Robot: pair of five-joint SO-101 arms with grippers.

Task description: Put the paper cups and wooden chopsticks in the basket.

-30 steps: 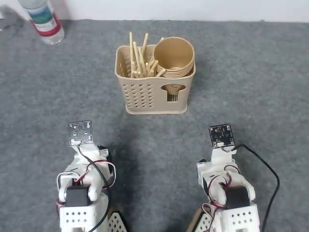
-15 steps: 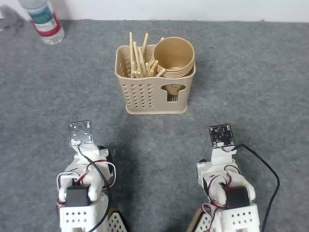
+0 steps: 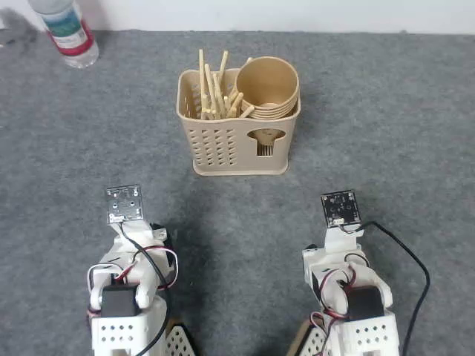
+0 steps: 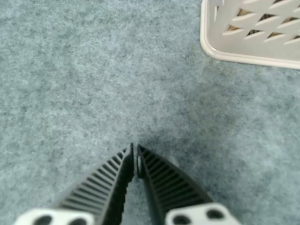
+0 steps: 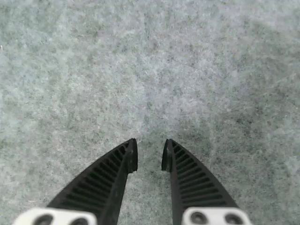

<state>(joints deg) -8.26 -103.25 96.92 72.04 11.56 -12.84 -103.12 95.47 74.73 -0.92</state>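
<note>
Pointing at carpet (image 4: 93, 70) | left gripper (image 4: 136, 154) pinched together, empty | right gripper (image 5: 149, 154) slightly parted, empty

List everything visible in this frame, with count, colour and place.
basket: one, beige, perforated, mid-table, far from the arms.
cups: nested stack, exact count unclear, tan, in the basket's right side.
chopsticks: a bundle, light wood, upright in the basket's left side.
bottle: one, clear with a label, far left corner.
mat: one, grey, covering the table.
cable: one, black, beside the right arm.
left gripper: black fingers, shut, empty, over the mat near the basket's corner.
right gripper: black fingers, slightly open, empty, over bare mat.
</note>
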